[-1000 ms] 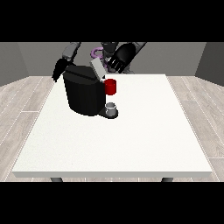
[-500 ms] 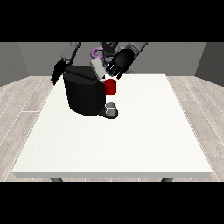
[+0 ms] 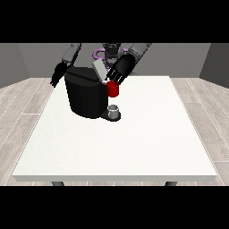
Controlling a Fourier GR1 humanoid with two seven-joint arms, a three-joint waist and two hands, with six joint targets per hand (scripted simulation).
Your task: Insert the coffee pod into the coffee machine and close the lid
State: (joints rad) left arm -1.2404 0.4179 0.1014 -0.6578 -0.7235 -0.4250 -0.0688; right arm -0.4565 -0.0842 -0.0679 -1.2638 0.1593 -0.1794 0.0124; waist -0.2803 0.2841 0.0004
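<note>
I see the hand at the view's right [image 3: 120, 69], fingers spread straight, just above the red pod; the other hand's [image 3: 58, 75] fingers I cannot tell.

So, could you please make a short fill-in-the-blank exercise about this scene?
1. The coffee machine is coloured ____.
2. The lid of the machine stands ____.
3. The small grey cup stands in front of the ____ pod.
4. The hand at the view's right reaches toward the ____.

Missing words: black; open; red; pod
</note>
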